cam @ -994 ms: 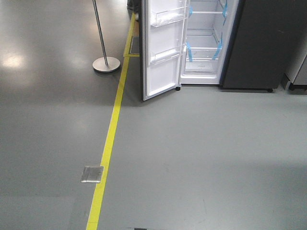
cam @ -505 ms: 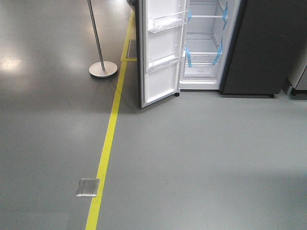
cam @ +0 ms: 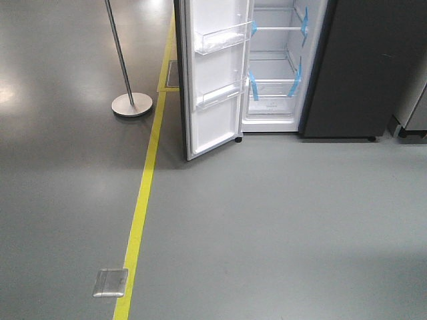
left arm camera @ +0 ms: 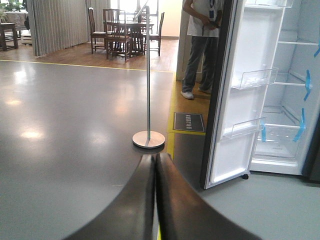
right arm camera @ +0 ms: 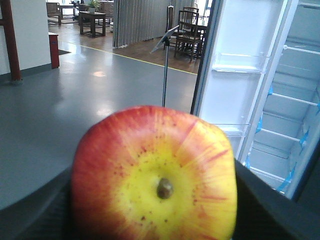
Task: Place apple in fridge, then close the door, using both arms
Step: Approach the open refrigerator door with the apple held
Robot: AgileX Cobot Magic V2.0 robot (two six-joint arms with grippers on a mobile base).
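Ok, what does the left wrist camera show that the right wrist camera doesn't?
Only the left wrist view shows the left jaws, pressed shut and empty, a person standing beyond the door, and the round base of the pole stand. Only the right wrist view shows the apple, filling the foreground between the right jaws. Both show the open door with its clear bins, the white fridge interior with blue tape, the stand's pole and the dining chairs.
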